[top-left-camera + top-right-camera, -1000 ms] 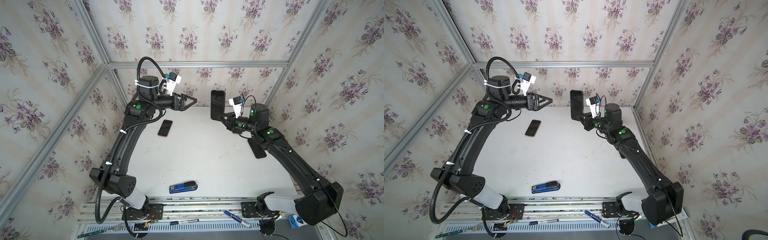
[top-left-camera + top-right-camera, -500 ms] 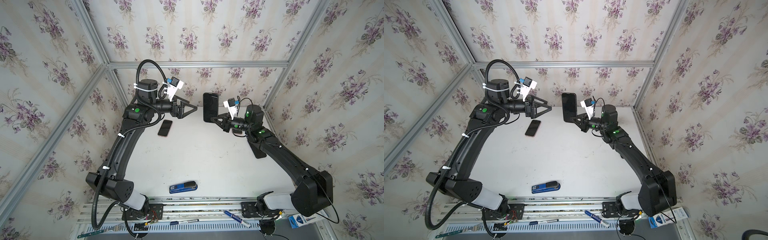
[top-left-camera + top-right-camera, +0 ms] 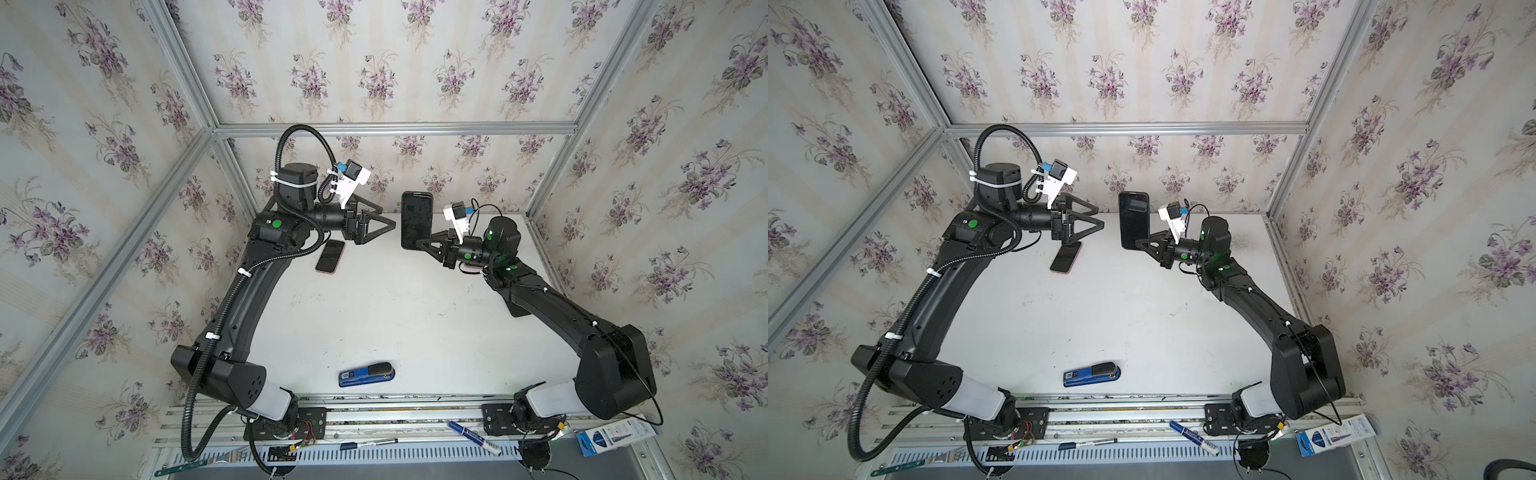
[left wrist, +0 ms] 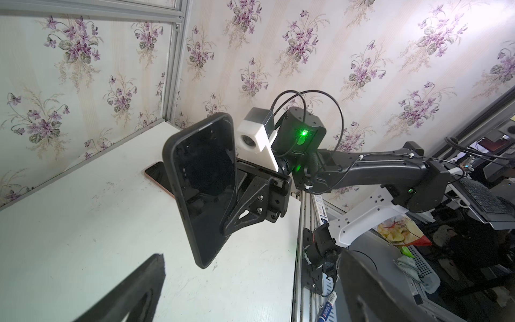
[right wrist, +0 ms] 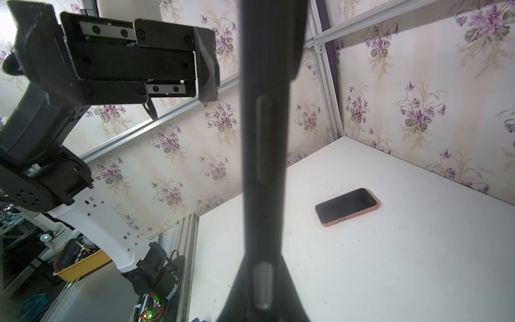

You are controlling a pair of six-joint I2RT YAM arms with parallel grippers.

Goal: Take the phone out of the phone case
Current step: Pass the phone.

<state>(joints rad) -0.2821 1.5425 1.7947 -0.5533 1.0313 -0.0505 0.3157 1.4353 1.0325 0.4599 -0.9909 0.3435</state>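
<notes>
Right, nearest you on the front rail lie a blue-and-white box (image 3: 615,436) and a blue-banded marker (image 3: 473,436). Both carry print, but it is too small for you to read. Just past them, on the bench (image 3: 374,316), the blue stapler (image 3: 366,374) shows a white label at one end, and that is illegible too. Further in, a dark flat slab (image 3: 517,309) lies partly under your right forearm, near the side wall. You cannot tell from here what it is. On the other side a pink-edged handset (image 3: 330,256) lies screen up on the bench, just below your left wrist. Beyond these, over the far end of the bench, your right hand (image 3: 417,242) pinches the lower part of the black phone case (image 4: 170,156) and holds it upright in the air. The phone (image 4: 206,178) is seated inside it, its dark screen turned toward your left arm. Your left hand (image 3: 386,217) is spread wide and empty. Its tips point at the case from just beside it, with a clear gap between. Against a second ago, your right arm has carried the cased phone leftward and narrowed that gap. Your left hand has shifted only slightly, and the stapler, slab and handset lie where they did.
</notes>
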